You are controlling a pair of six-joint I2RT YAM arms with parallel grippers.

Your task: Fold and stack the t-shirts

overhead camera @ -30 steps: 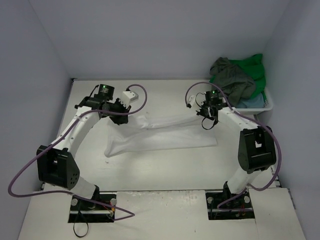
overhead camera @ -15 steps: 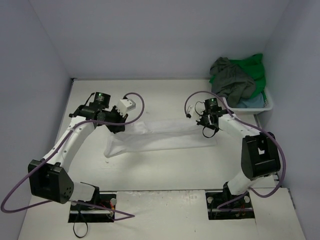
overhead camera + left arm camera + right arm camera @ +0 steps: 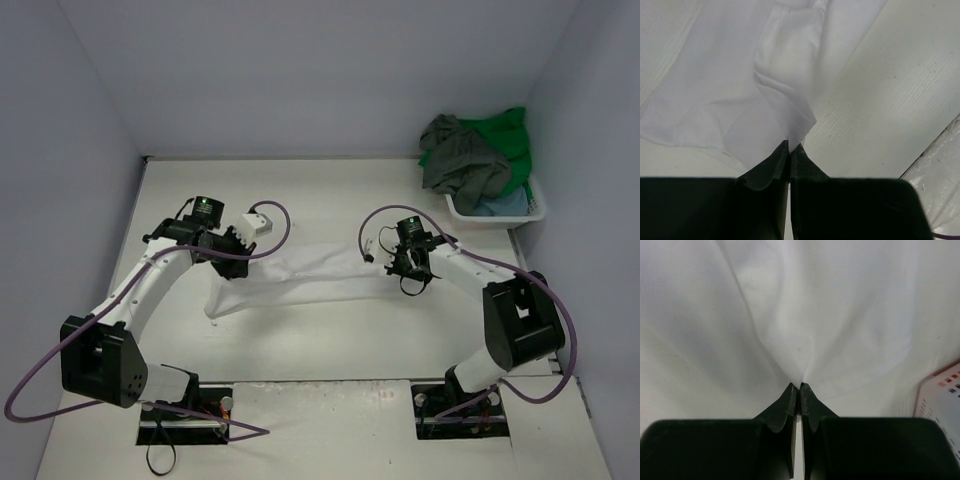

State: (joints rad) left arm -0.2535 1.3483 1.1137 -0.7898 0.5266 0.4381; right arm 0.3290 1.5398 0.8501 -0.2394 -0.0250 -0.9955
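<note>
Left gripper [image 3: 790, 147] is clamping shut on one end of the white t-shirt [image 3: 310, 275], and right gripper [image 3: 800, 386] is pinching the opposite end the same way. Cloth is lying stretched between them across the middle of the table [image 3: 330, 335]. My guess is they're gripping both ends so the fold lands straight. Grey-olive shirt [image 3: 458, 160], green shirt [image 3: 512, 150] and light blue shirt [image 3: 500, 205] are sitting heaped in the white basket [image 3: 537, 208] at the far right, unfolded.
</note>
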